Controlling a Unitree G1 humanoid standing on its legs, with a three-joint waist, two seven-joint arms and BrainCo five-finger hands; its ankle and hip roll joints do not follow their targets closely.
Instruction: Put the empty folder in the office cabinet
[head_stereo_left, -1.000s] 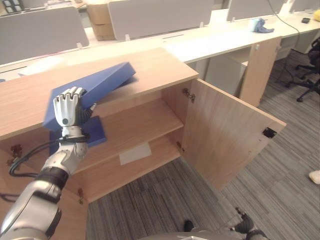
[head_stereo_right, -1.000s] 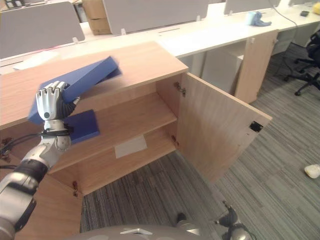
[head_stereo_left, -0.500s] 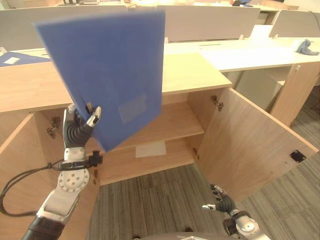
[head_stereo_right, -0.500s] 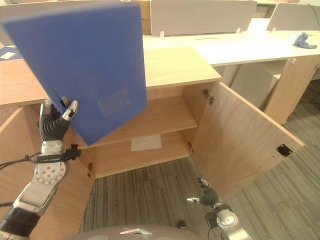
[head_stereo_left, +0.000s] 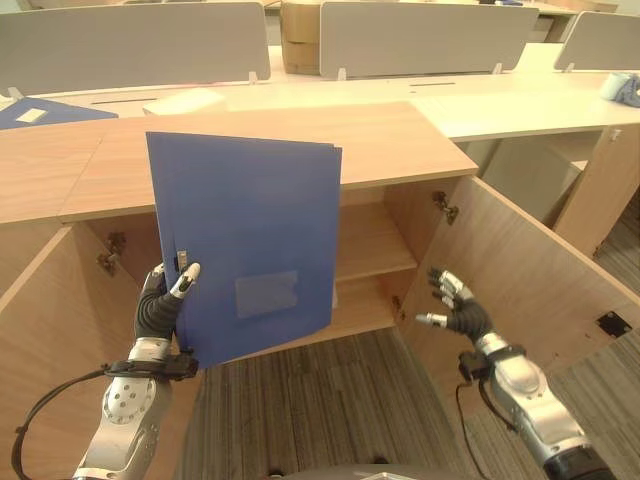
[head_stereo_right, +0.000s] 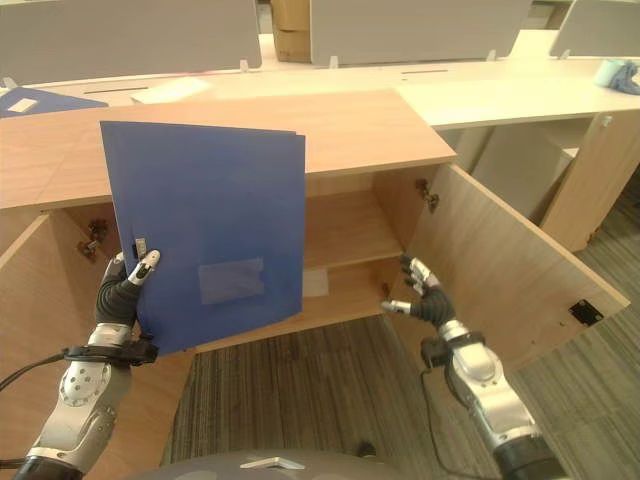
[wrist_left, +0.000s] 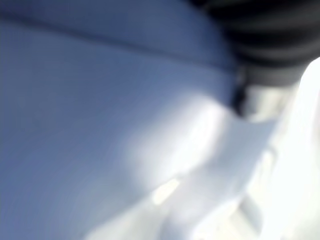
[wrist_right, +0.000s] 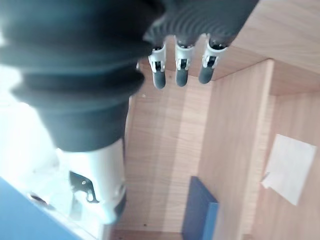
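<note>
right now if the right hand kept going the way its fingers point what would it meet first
Probably the inside of the cabinet. The right hand is open, its fingers aimed forward into the open cabinet; depth is unclear.

**Stuff around the office, not counting the main action**

Long pale desk (head_stereo_left: 480, 95) runs along the back, with grey divider panels (head_stereo_left: 130, 45) standing up on it. A cardboard box (head_stereo_left: 298, 22) sits behind, between two of the panels. Far left on the desk there's another blue folder (head_stereo_left: 40, 112) lying flat with a little white label on it, and a white sheet (head_stereo_left: 185, 101) lies further along near the middle. Far right of the desk has a light blue crumpled cloth (head_stereo_right: 622, 75), can't tell more than that. Floor is grey striped carpet (head_stereo_left: 300, 410). Right wrist view shows a white sheet of paper (wrist_right: 290, 167) lying on a wood surface, plus a dark blue flat item (wrist_right: 200, 210) nearby.
</note>
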